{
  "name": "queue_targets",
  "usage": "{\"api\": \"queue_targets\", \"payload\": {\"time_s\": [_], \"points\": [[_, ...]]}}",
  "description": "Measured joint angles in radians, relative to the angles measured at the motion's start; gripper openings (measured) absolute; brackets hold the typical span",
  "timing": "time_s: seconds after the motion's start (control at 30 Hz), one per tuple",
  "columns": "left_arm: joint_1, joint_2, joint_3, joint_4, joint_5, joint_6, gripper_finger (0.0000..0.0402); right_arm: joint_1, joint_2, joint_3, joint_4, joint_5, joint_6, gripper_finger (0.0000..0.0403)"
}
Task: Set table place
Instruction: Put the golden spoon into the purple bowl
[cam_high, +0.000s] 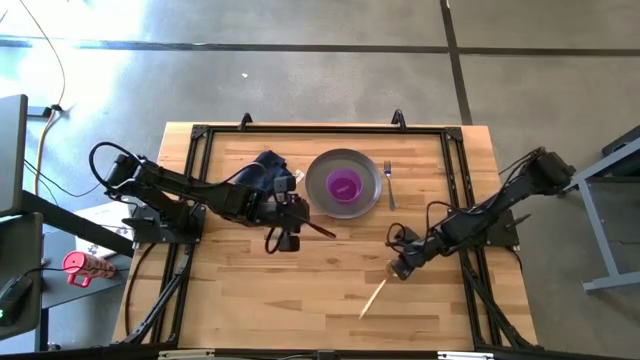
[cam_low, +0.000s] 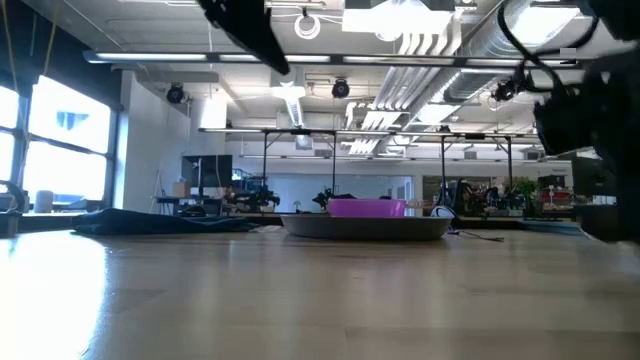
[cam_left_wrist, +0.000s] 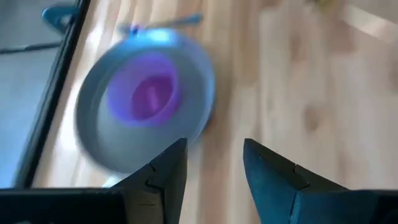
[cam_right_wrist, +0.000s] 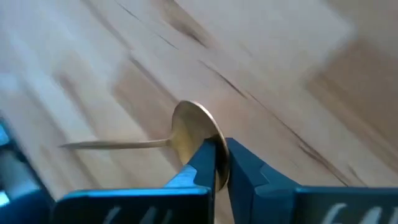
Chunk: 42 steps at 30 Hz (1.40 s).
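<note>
Across the plank bench (cam_high: 300, 300), the right end effector (cam_high: 398, 268) pinches the gold spoon (cam_right_wrist: 186, 134) by its bowl, probably to carry it beside the plate (cam_high: 344, 184), while the left end effector (cam_high: 298, 226) moves, partly open.

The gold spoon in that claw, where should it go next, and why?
Probably carry it to the left gripper and hand it over. The right gripper is shut on the spoon by its bowl, and the plate with the magenta bowl is already placed.
</note>
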Motion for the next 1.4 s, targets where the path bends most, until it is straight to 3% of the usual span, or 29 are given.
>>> {"api": "queue_targets", "payload": {"time_s": [0.3, 0.57, 0.73, 1.03, 1.4], "points": [[0.000, 0.008, 0.000, 0.353, 0.170, 0.023, 0.0143, -0.142, -0.095, 0.243, -0.276, 0.194, -0.259, 0.0000], [0.057, 0.009, 0.000, 0.277, 0.177, -0.024, 0.0143, -0.252, -0.098, 0.636, -0.591, 0.403, -0.595, 0.0000], [0.111, 0.016, 0.000, 0.302, 0.247, -0.024, 0.0143, -0.286, -0.098, 0.798, -0.632, 0.472, -0.773, 0.0000], [0.214, 0.059, 0.001, 0.329, 0.512, -0.008, 0.0143, -0.336, -0.055, 0.826, -0.688, 0.471, -0.876, 0.0000], [0.269, 0.177, 0.000, 0.404, 0.552, -0.028, 0.0143, -0.368, 0.023, 0.823, -0.638, 0.465, -0.955, 0.0000]]}}
